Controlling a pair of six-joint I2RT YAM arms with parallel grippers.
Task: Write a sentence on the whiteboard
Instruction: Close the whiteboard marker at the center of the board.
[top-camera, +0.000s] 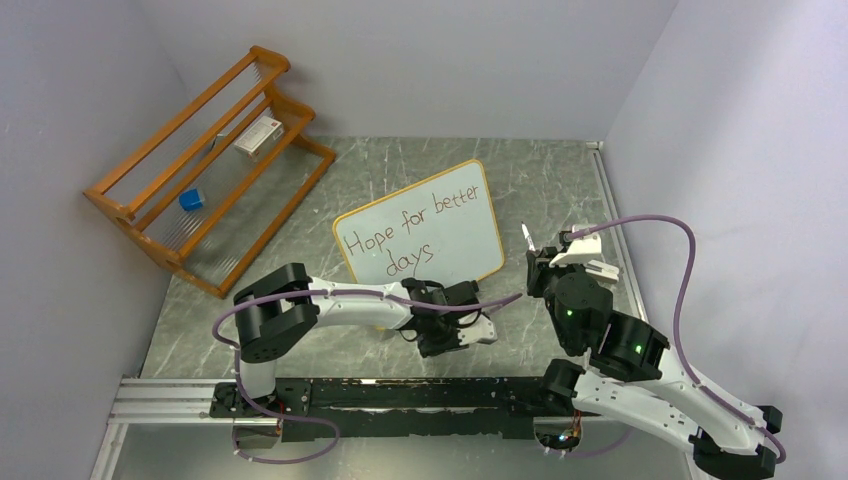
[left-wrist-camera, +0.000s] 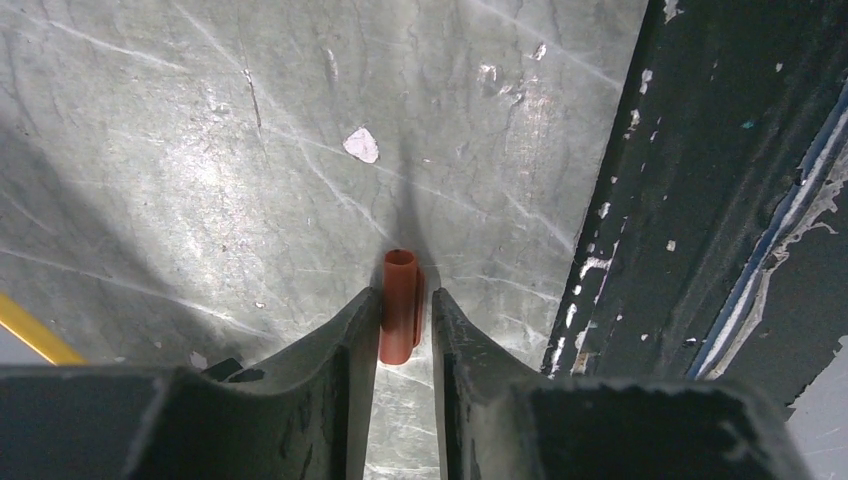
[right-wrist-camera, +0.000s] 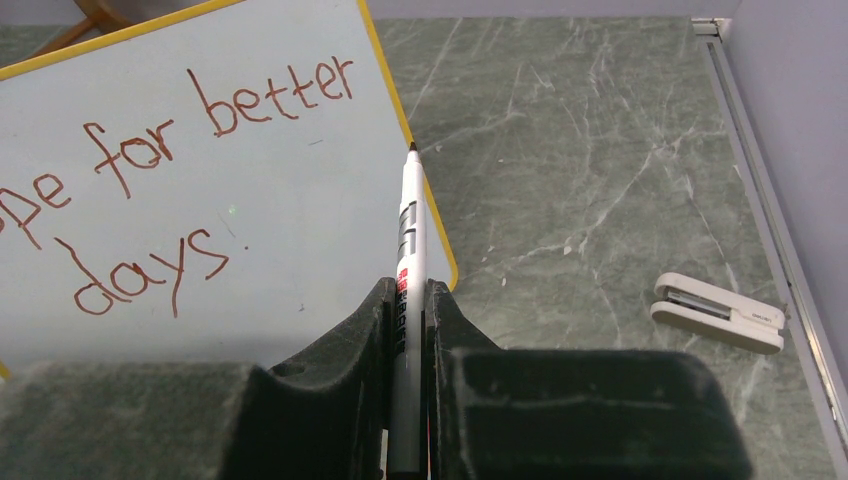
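Clamping a white marker (right-wrist-camera: 410, 220) between its closed jaws, the right gripper (right-wrist-camera: 408, 295) is seen with the pen's dark tip pointed up and away from the fingers. In the top view the tip is held just beside the right edge of the whiteboard (top-camera: 465, 240), apart from it. The left gripper (left-wrist-camera: 406, 310) is lowered to the table (left-wrist-camera: 200, 150), with its jaws drawn narrow on either side of a small orange-red cap (left-wrist-camera: 400, 285). The cap stands close against one finger, with a thin gap at the other, so it cannot be told whether a firm grip is made. A black, chipped rail (left-wrist-camera: 700, 200) is noted just to the side of this gripper. The whiteboard is placed near the middle of the table, beyond both grippers. It is turned at an angle, its thin rim visible except along the lower edge, where the left arm hides it. The sentence (top-camera: 405, 225) is written on it in two slanted rows, "Hope for better" above and "days" below. A white stapler (right-wrist-camera: 718, 312) is recorded on the table to the right of the board, near the wall. An orange wooden rack (top-camera: 205, 170) is recorded at the far left, with a small blue block (top-camera: 190, 200) on it.
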